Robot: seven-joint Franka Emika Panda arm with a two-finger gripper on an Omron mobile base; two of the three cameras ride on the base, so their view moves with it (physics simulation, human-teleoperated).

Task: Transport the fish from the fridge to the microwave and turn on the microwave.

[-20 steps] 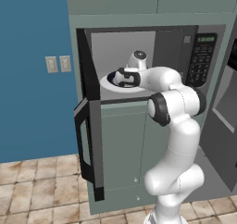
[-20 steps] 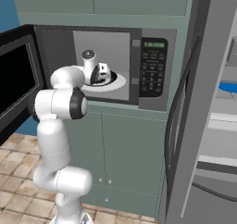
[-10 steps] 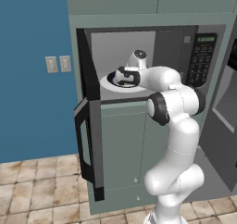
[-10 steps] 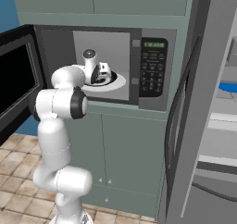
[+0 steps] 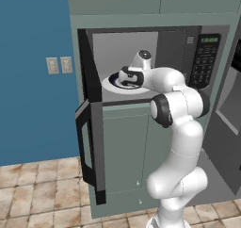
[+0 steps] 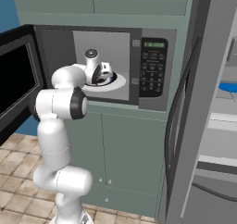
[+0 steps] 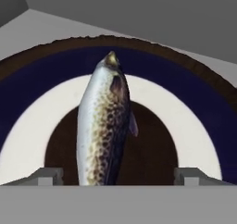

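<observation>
Gripper spread open, holding nothing. Fish lies on the turntable plate, long axis pointing straight away between the fingers; microwave door open.

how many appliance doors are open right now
2. The microwave door hangs swung out to its left; the fridge door stands open at the right of the right base view. The cabinet doors are shut.

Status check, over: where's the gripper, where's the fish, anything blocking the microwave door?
Gripper open, inside microwave. Fish lying on turntable plate, between the fingertips. Microwave door wide open; arm in the doorway.
</observation>
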